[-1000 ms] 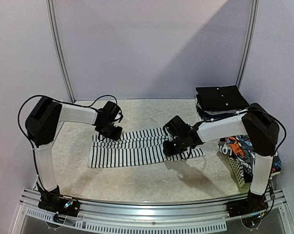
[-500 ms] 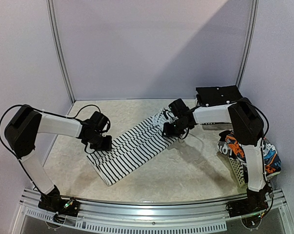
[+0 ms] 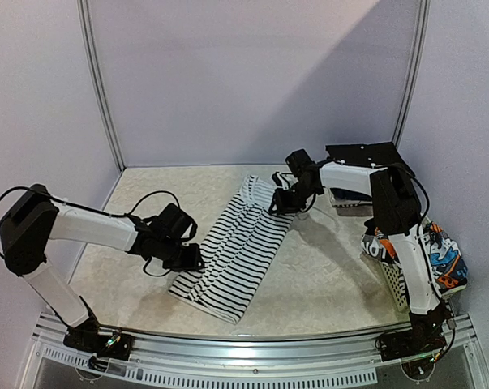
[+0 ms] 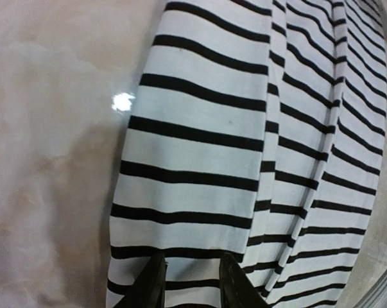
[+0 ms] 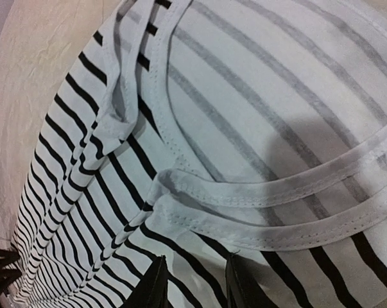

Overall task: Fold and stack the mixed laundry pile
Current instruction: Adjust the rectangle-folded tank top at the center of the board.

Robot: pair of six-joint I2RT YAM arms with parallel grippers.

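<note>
Striped shirt (image 3: 236, 247), white w/ thin black stripes, lies flat on the tabletop (image 3: 325, 275) as a long narrow band set diagonally, its neck end toward the far centre & its hem end toward the near edge, left of centre. Left tool (image 3: 187, 259) sits low at the shirt's left edge near the hem end; the left wrist view shows the left tool (image 4: 192, 282) w/ both dark fingers part open, resting on the striped cloth, & lengthwise folds overlapping to the right. Right tool (image 3: 278, 204) is at the far end, on the right side by the neckline; in the right wrist view the right tool (image 5: 194, 285) is likewise part open, resting on the cloth just below the white stitched neck band, w/ paler grey stripes showing on the inside of the shirt. Black folded garment (image 3: 366, 162) rests in the far right corner, apart from the shirt. Printed garment (image 3: 439, 259) in orange, blue, white & black hangs over the white basket (image 3: 398, 288) at the right edge, beside the right arm's base.
</note>
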